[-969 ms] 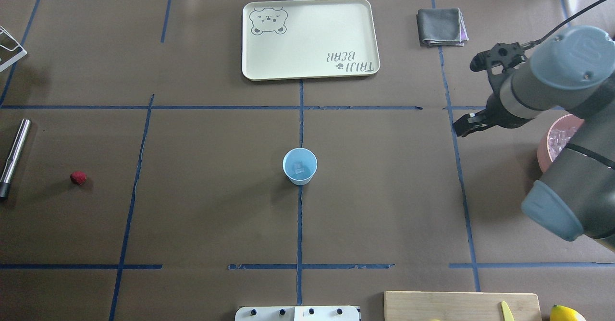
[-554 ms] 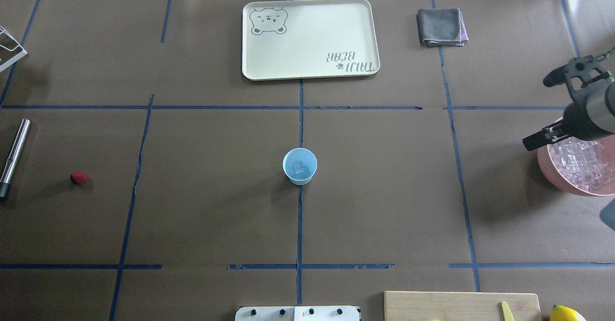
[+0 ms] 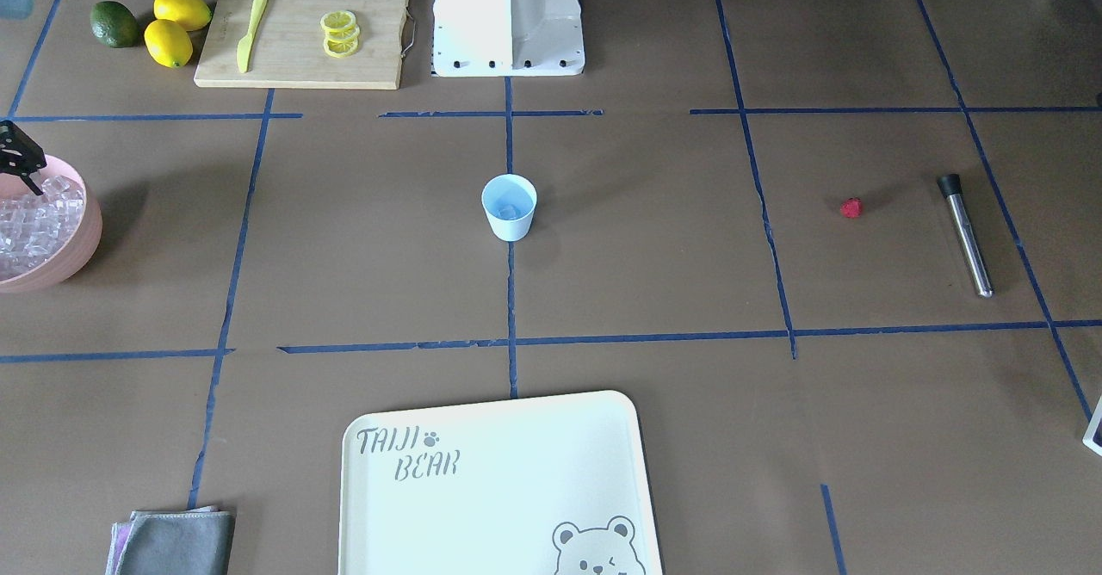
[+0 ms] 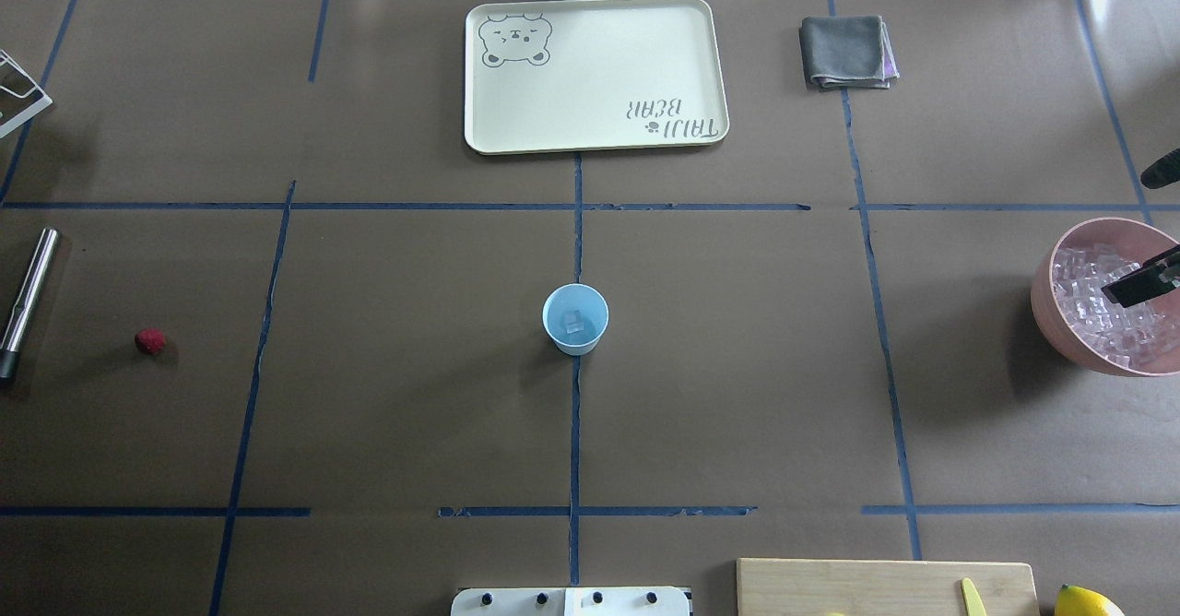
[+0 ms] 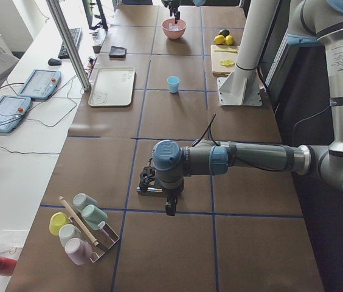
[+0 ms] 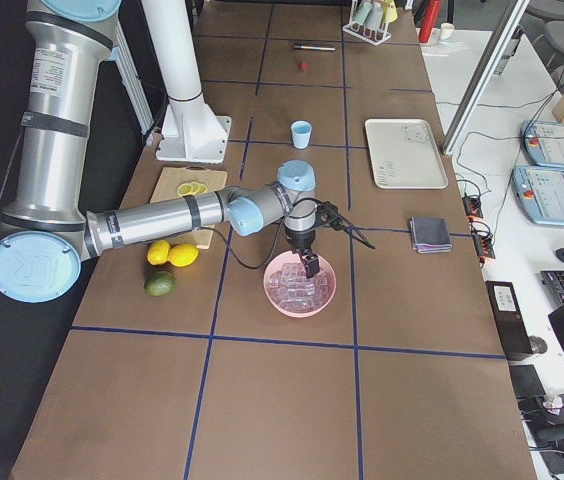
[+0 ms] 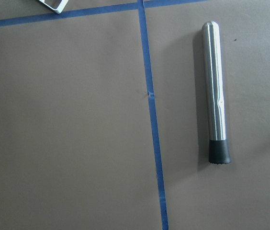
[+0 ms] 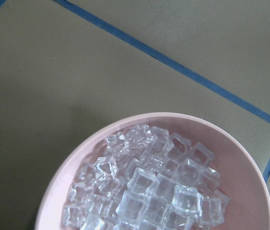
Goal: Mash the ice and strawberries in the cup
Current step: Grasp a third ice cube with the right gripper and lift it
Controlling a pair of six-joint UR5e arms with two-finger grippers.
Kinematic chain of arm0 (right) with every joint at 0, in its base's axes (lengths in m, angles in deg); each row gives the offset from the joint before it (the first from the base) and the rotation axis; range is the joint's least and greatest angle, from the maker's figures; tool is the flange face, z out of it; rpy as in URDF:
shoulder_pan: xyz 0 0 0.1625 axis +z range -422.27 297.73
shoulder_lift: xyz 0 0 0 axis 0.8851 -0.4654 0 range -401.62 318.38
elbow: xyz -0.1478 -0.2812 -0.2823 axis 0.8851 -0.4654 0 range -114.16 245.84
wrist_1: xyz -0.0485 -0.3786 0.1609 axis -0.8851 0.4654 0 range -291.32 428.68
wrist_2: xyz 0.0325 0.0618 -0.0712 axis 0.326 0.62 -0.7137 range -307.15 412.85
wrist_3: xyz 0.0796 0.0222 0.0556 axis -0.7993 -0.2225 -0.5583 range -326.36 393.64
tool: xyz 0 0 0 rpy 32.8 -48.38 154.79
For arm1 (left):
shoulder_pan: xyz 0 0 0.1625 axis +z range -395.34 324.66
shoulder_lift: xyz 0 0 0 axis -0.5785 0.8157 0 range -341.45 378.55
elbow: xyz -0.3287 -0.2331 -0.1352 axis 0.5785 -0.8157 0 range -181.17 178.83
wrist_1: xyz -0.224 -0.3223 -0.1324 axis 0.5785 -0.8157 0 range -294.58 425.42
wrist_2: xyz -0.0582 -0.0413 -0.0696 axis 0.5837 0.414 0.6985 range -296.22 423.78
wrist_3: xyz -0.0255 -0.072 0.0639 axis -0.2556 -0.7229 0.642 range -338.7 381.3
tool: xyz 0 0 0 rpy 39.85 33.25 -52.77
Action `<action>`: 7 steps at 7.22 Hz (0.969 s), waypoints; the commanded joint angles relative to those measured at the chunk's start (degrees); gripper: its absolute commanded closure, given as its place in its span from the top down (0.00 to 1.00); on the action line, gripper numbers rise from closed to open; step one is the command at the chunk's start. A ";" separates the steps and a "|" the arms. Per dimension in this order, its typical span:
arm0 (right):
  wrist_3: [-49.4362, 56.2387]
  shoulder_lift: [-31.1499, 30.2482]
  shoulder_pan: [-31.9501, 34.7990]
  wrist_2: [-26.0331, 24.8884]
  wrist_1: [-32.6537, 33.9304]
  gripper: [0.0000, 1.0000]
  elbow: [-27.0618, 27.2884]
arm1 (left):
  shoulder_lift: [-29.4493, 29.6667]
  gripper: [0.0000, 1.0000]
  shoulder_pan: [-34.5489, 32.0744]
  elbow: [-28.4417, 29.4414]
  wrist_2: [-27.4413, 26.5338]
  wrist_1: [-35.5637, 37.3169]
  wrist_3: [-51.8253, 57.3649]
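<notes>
The light-blue cup (image 4: 575,319) stands upright at the table's centre with one ice cube (image 4: 573,323) in it. A pink bowl (image 4: 1046,307) at the right edge holds several more ice cubes (image 8: 149,191). The red strawberry (image 4: 150,341) lies on the table far left, apart from the cup. My right gripper (image 4: 1138,284) hangs just above the ice in the bowl; it is open. My left gripper (image 5: 152,181) shows only in the exterior left view, low over a steel muddler (image 7: 214,91), and it is open.
A cream tray (image 4: 701,63) and a folded grey cloth (image 4: 846,52) lie at the far side. A wooden board (image 3: 379,37) with a yellow knife and lemon slices, two lemons (image 3: 176,24) and an avocado (image 3: 114,24) sit by the robot's base (image 3: 508,15).
My right arm has swung back to the right, from right of the table's middle to above the pink bowl. The cup, the strawberry and the muddler have not moved.
</notes>
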 commanded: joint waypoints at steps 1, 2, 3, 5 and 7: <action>-1.47 1.18 0.05 0.36 -6.41 0.98 -7.12 | 0.00 1.00 0.00 0.04 0.00 0.04 0.00; -4.70 2.50 0.04 0.27 -6.42 0.97 -7.41 | 0.00 1.00 0.00 0.04 0.00 -0.05 0.00; -5.35 2.51 -0.04 0.35 -6.42 0.95 -8.02 | 0.00 1.00 0.09 0.04 0.00 -0.05 0.00; -5.26 2.42 -0.04 0.09 -6.42 0.88 -8.90 | 0.00 1.00 0.09 0.04 0.00 -0.14 0.00; -5.26 2.16 -0.04 0.35 -6.51 0.77 -8.99 | 0.00 1.00 0.09 0.04 0.00 -0.14 0.00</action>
